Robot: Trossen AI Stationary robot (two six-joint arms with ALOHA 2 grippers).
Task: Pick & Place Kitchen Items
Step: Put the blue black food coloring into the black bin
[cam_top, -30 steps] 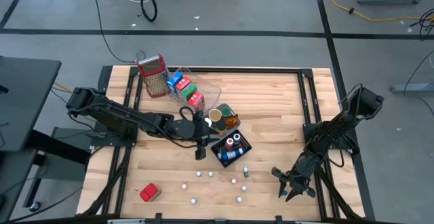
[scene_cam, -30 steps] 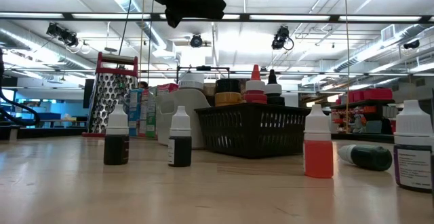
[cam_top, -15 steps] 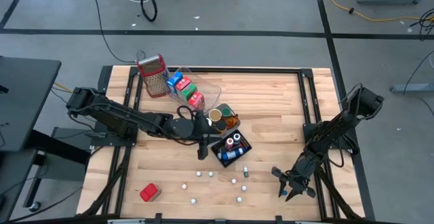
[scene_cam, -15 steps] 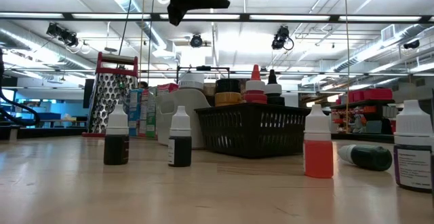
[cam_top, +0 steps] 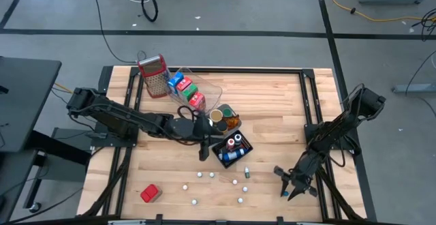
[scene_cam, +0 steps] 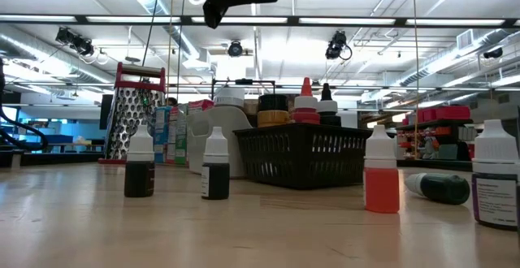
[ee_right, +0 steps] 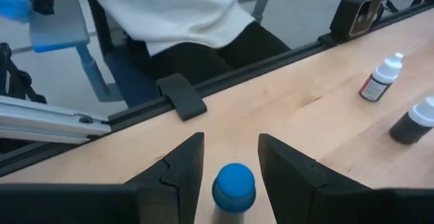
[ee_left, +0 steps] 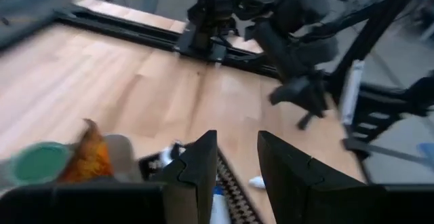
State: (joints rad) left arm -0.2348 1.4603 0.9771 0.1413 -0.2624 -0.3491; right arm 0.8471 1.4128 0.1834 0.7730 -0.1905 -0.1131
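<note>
Small white-capped bottles [cam_top: 211,175] stand upright on the wooden table's near part, and one green bottle [scene_cam: 439,188] lies on its side. A black basket [cam_top: 231,148] at the centre holds several bottles. My left gripper [cam_top: 202,148] hovers open just left of the basket, above the table, with nothing between its fingers [ee_left: 237,163]. My right gripper [cam_top: 289,184] is low at the near right, with a blue-capped bottle [ee_right: 234,185] upright between its fingers. A red carton [cam_top: 150,193] lies at the near left. My right gripper has the blue-capped bottle between its two fingers [ee_right: 183,170], back from their tips. They come at it slanting down, pointing toward the table's near edge. The bottle stands upright. Its body and the places of contact lie below the picture's edge, so whether it is lifted does not show.
A clear tray [cam_top: 204,88] with red, blue and green cartons and a metal grater [cam_top: 153,76] stand at the far left. Jars [cam_top: 221,114] sit behind the basket. Black rails [cam_top: 310,102] frame the table. A person in a white top [ee_right: 176,13] is beyond the near edge.
My left gripper has stayed over the same spot beside the basket but has rolled about its own pointing line and tipped up a little. Its dark shape in the low view has drawn up toward the top edge. Nothing on the table has moved.
</note>
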